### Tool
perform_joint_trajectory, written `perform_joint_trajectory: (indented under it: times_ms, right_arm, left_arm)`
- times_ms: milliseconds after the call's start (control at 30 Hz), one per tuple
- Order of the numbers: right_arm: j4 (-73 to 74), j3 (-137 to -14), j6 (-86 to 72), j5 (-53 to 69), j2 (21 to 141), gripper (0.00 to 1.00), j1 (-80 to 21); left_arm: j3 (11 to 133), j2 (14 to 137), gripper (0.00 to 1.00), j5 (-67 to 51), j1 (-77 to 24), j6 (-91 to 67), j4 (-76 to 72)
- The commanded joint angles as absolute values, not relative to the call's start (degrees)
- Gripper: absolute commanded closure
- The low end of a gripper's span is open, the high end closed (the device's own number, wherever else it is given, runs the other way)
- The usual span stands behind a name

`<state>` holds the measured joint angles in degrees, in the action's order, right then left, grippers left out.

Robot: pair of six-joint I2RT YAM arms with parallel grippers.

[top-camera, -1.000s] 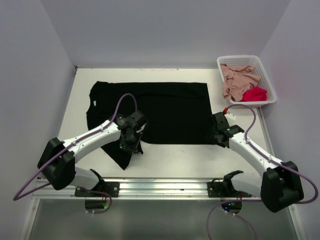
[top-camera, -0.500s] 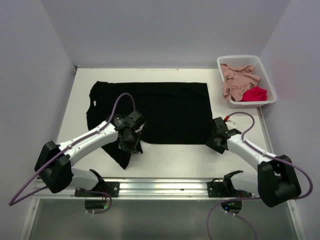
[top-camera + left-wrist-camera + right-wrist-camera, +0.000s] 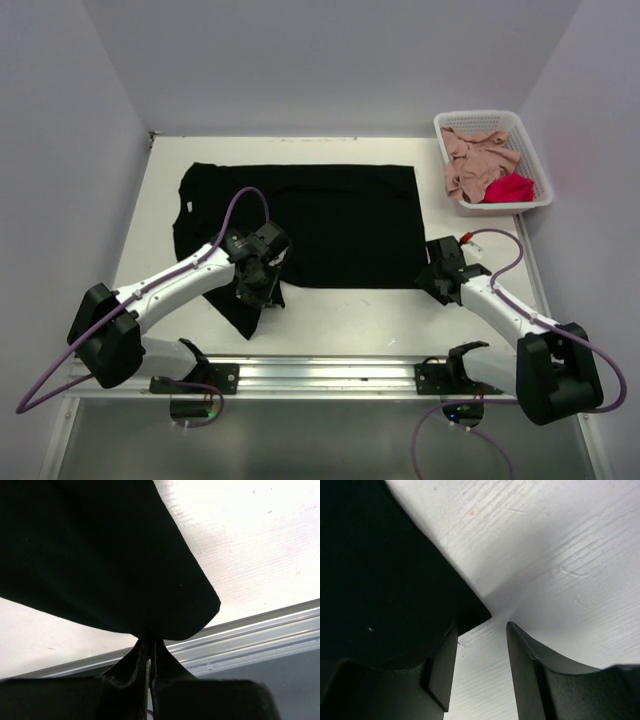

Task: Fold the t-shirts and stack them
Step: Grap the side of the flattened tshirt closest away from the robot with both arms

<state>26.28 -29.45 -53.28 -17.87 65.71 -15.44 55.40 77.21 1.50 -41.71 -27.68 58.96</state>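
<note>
Black shirt [image 3: 330, 225] lies spread flat mid-table [image 3: 350, 312], neck toward the left edge, hem toward the right, one sleeve trailing toward the near edge. Change over the last sec: the right gripper [image 3: 436, 276] has lowered to the shirt's near-right hem corner, barely moving sideways. In the wrist view its fingers [image 3: 441, 672] are apart, w/ the corner just at the mouth of the gap and nothing pinched. The left gripper [image 3: 149, 643] has hardly shifted and is closed tight on the sleeve edge. So prob. only one side is secured. The right needs to close on that corner before any two-handed fold, else the cloth drags unevenly. Pink shirt [image 3: 470, 160] and red shirt [image 3: 508, 187] sit bunched in the basket [image 3: 478, 117] at the far-right corner. No stack yet, so task is early.
</note>
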Motion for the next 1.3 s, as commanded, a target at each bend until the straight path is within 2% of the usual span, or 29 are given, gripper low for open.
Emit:
perform_joint_trajectory:
  times_ms: [0, 267, 367, 467, 500, 633, 933, 1267]
  right_arm:
    - [22.59, -27.78, -56.6, -16.09, 66.44, 0.51, -13.89]
    - [19.25, -25.75, -59.41, -11.7, 69.95, 0.55, -11.34]
    - [18.63, -25.66, -59.33, -9.94, 71.45, 0.63, -10.2]
    - [19.51, -25.58, -59.15, -10.19, 70.32, 0.76, -10.02]
    - [19.95, -25.58, -58.98, -10.72, 68.92, 0.85, -10.02]
    - [23.8, -26.1, -58.1, -11.95, 64.61, 0.97, -10.02]
    - [29.53, -29.44, -53.53, -13.97, 56.51, 1.0, -9.93]
    - [27.42, -34.19, -47.82, -14.94, 64.15, 0.98, -9.93]
  left_arm:
    - [54.93, 75.76, 1.0, 0.62, -42.01, -28.65, 58.71]
    - [54.76, 75.32, 1.0, 0.79, -42.01, -28.56, 58.89]
    - [54.84, 75.15, 1.0, 0.79, -42.01, -28.56, 58.97]
    - [54.84, 74.97, 1.0, 0.79, -42.01, -28.56, 59.06]
    - [54.84, 74.97, 1.0, 0.79, -42.1, -28.56, 59.15]
    - [55.11, 74.79, 1.0, 0.7, -42.01, -28.74, 59.24]
    - [57.83, 73.13, 1.0, 5.44, -42.01, -30.14, 60.29]
    - [57.83, 73.04, 1.0, 18.53, -40.0, -32.17, 54.15]
